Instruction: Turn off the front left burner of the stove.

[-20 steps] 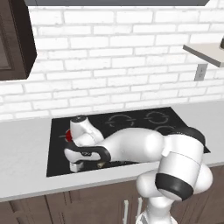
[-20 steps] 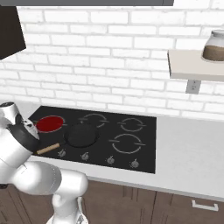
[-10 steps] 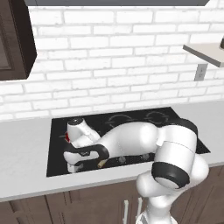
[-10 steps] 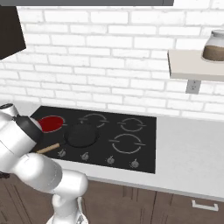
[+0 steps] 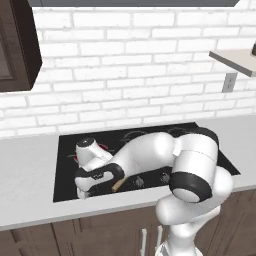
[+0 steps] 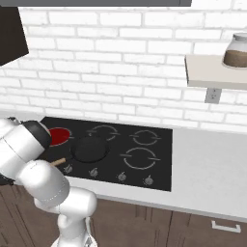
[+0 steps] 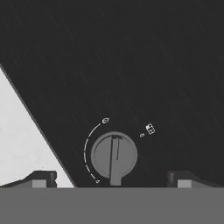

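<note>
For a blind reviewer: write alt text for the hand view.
A round grey knob with a raised bar sits on the glossy black stove, between the two dark fingertips of the open gripper just in front of it. A thin dial arc curves round the knob's left side, and pale counter shows at the left.

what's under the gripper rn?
Hand view: a grey knob on the stove glass, between the open jaws of the gripper, with counter beside it. The jaws don't touch the knob. The arm covers part of the glowing left burner.
</note>
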Tool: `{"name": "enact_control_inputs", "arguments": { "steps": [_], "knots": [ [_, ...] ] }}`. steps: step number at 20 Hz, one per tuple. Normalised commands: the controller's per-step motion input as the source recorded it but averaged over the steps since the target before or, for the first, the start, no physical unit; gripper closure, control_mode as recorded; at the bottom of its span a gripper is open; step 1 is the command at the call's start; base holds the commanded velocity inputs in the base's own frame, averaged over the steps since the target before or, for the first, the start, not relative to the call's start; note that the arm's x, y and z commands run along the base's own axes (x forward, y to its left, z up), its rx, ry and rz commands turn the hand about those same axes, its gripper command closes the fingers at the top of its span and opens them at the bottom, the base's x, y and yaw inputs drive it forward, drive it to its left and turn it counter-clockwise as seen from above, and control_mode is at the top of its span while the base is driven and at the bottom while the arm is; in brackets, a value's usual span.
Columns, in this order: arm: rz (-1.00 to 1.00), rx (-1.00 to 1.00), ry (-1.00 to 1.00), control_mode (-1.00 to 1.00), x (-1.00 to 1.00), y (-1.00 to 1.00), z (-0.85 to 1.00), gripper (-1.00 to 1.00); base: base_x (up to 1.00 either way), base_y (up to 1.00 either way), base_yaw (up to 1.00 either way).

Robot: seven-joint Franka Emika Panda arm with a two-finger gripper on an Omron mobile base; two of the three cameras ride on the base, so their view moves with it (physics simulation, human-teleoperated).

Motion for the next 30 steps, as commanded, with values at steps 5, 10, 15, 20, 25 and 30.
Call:
{"name": "enact_control_inputs", "arguments": {
  "steps": [5, 10, 15, 20, 25, 30],
  "knots": [
    [0.00, 0.00, 0.00, -1.00, 0.10, 0.04, -0.07, -1.00, 0.00, 0.00, 0.00],
    [0.00, 0.00, 0.00, -1.00, 0.01, 0.09, -0.01, -1.00, 0.00, 0.00, 0.00],
    [0.00, 0.00, 0.00, -1.00, 0.00, 0.02, 0.00, -1.00, 0.00, 0.00, 0.00],
    [0.00, 0.00, 0.00, -1.00, 0.00, 0.00, 0.00, 1.00, 0.00, 0.00, 0.00],
    [-0.02, 0.00, 0.00, -1.00, 0.01, 0.00, 0.00, 1.00, 0.00, 0.00, 0.00],
    [-0.15, 0.03, 0.00, -1.00, 0.00, -0.11, -0.11, 1.00, 0.00, 0.00, 0.00]
  ]
}}
